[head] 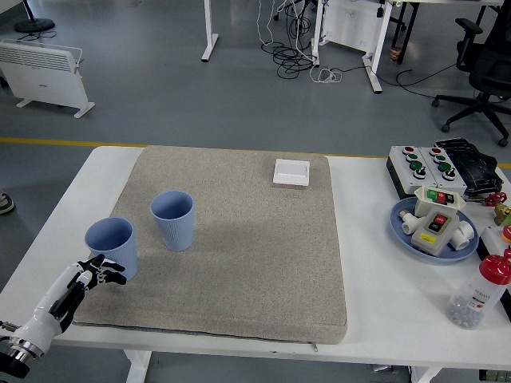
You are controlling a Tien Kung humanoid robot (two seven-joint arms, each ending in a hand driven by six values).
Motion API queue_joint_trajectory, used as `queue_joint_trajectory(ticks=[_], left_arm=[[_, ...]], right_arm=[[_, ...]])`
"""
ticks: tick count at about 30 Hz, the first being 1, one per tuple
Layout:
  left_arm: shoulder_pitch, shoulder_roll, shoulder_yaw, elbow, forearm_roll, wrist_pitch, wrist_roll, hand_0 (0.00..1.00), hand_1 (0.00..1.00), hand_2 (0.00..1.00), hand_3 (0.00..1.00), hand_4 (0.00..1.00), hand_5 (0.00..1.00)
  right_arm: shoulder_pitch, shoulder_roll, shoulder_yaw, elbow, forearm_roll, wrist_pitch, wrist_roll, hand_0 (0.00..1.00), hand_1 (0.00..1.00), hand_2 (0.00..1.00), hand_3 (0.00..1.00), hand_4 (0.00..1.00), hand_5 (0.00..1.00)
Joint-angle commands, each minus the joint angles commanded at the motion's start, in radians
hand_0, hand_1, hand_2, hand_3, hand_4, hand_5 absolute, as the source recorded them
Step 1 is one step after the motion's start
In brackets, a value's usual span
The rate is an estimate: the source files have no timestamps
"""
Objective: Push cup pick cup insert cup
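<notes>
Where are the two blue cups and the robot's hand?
Near blue cup [112, 249], head view, on its side wall.
Far blue cup [174, 224], head view, on its side wall.
Left hand [89, 275], head view, middle of hand.

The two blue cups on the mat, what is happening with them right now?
The robot's left hand is low at the table's near left corner, fingers spread, just beside the nearer blue cup and holding nothing. The second blue cup stands upright a little farther in on the grey mat. Neither cup is lifted or nested yet. The right hand is not in view.
</notes>
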Motion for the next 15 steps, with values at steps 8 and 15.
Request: queue_joint_trajectory(ticks=[8,15], left_arm=[[-0.040,0.015,0.032,0.025,0.018,-0.004,0.006,0.625,0.518,0.503,0.508,0.587,0.998],[-0.089,0.016,0.078,0.071,0.023,-0.007,0.000,0.626,0.520,0.503,0.512,0.588,0.998]], right_arm=[[0.001,0.000,-0.001,0.000,0.000,0.001,0.000,0.724,0.647,0.644,0.573,0.119,0.468],[0.002,0.001,-0.002,0.000,0.003,0.000,0.001,0.724,0.647,0.644,0.573,0.119,0.469]])
